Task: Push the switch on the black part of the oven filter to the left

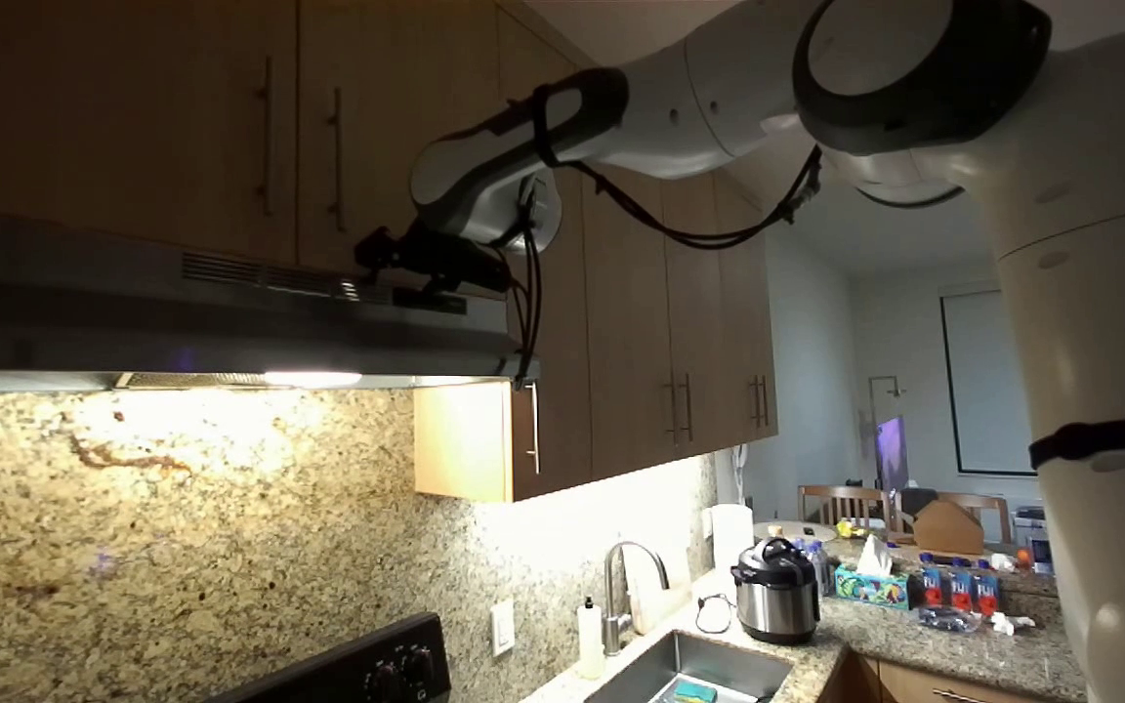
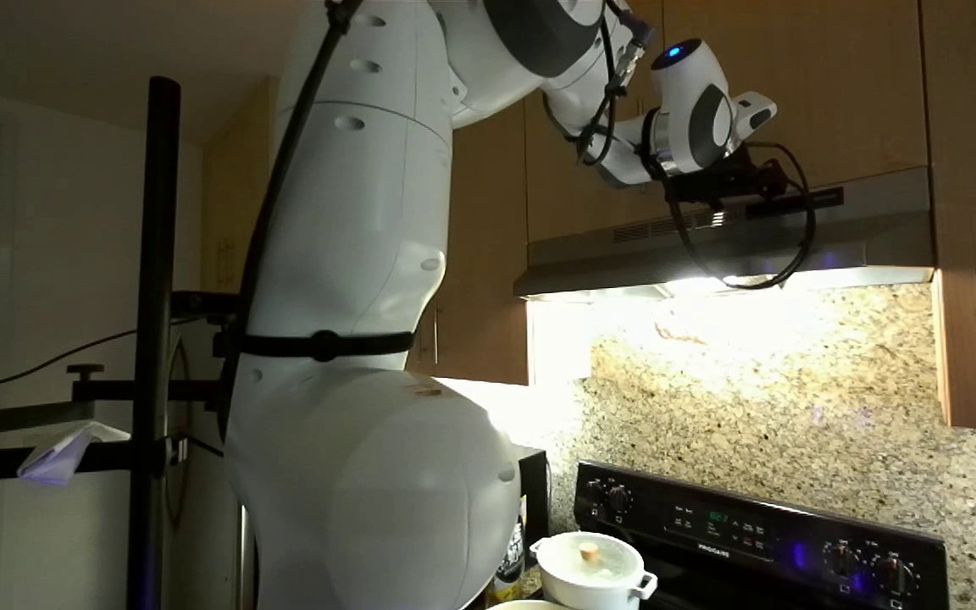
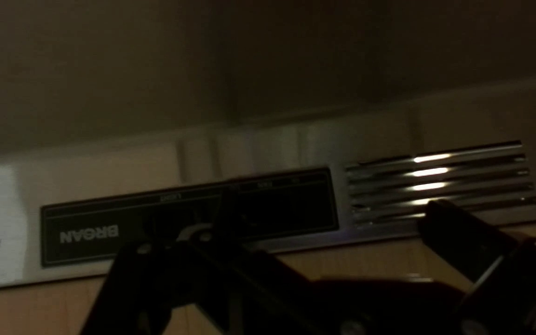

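Note:
The oven filter is a grey metal range hood [image 1: 182,327], also in the other exterior view [image 2: 886,233], with a lit underside. The black part [image 3: 89,237] is a narrow panel with upside-down BROAN lettering and small LIGHT and FAN marks in the wrist view. It also shows in both exterior views [image 1: 431,300] [image 2: 827,200]. The switches are too dark to make out. My gripper [image 3: 331,202] is open with nothing between its fingers. One finger overlaps the panel's middle, between the LIGHT and FAN marks; the other is over the vent slots. I cannot tell whether either touches.
Vent slots [image 3: 440,186] lie beside the panel. Wooden cabinets [image 1: 396,127] with bar handles rise directly above the hood. A black cable [image 2: 808,224] loops from the wrist in front of the hood. A stove [image 2: 759,542] with a white pot [image 2: 594,576] stands below.

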Action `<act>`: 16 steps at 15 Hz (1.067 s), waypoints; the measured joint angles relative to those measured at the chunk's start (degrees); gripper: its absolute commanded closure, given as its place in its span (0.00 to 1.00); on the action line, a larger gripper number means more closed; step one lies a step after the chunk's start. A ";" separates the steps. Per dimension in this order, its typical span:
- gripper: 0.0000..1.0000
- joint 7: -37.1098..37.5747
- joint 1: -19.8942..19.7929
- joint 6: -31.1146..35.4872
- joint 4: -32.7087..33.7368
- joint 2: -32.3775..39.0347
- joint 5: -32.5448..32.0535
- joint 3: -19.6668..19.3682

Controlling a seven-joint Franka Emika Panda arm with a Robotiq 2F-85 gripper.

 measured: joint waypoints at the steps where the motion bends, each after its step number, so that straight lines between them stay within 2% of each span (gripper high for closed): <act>1: 0.00 0.17 0.04 0.00 -0.08 -0.06 -0.83 0.00; 5: 0.00 0.65 0.17 -0.03 -0.28 -0.11 -3.96 -0.03; 12: 0.00 0.65 0.38 -0.62 -0.27 -0.32 -3.61 0.02; 16: 0.00 0.63 4.36 -3.45 -0.28 -0.76 -0.31 3.26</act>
